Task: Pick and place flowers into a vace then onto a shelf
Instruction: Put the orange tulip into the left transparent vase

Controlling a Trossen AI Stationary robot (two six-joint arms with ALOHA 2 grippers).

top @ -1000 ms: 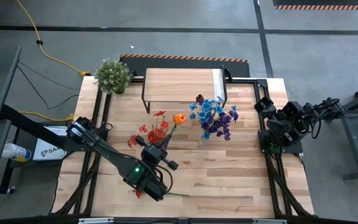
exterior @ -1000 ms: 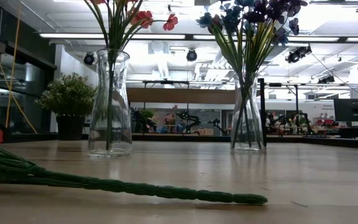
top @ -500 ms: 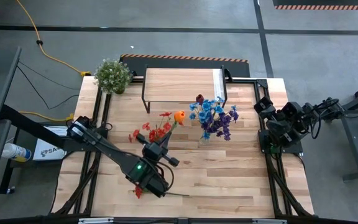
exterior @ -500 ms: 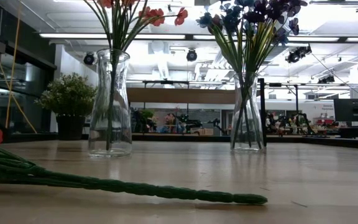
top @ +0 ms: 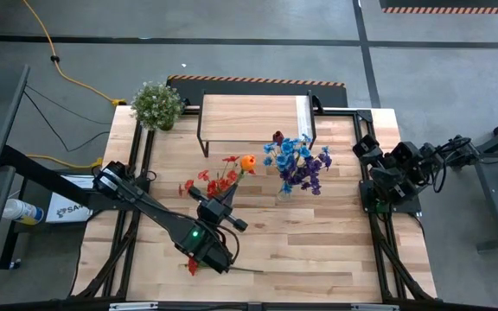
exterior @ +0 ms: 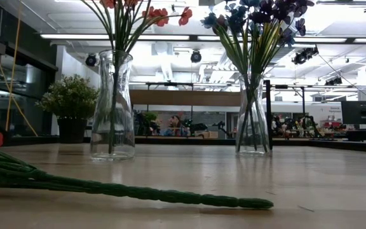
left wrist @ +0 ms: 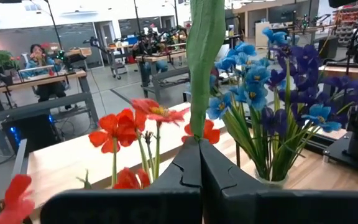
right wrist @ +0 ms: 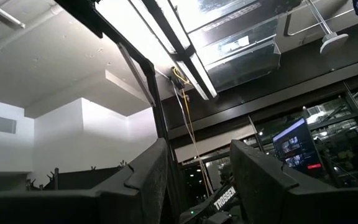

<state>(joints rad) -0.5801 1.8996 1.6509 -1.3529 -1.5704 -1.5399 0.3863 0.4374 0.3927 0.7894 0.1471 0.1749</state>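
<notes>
Starting at the left of the high view: potted plant [top: 156, 104] at the upper left corner of the wooden surface [top: 318, 242]. Left arm reaches diagonally toward frame centre. Left end effector [left wrist: 200, 163] clamped tight on a green stem [left wrist: 202, 56], fingers pressed together with the stem rising upright between them in the left wrist view. In the high view this end effector [top: 217, 201] sits just below the red flowers [top: 216, 179] and the orange tulip [top: 249, 162].

Low view, left of centre: glass vase [exterior: 112, 105] holding the red bunch, stems inside. One loose flower stem [exterior: 138, 191] lies flat on the surface in the foreground, red bloom at the far left edge.

Centre top of the high view: shelf [top: 253, 117], plank top bare, white strip at its right end.

Right of centre: second vase [exterior: 253, 116] with the blue and purple flowers [top: 297, 161], standing just below the shelf.

Far right: right arm folded at the surface edge, right end effector [right wrist: 194, 171] pointing up at the ceiling, fingers moderately apart, holding nothing.
</notes>
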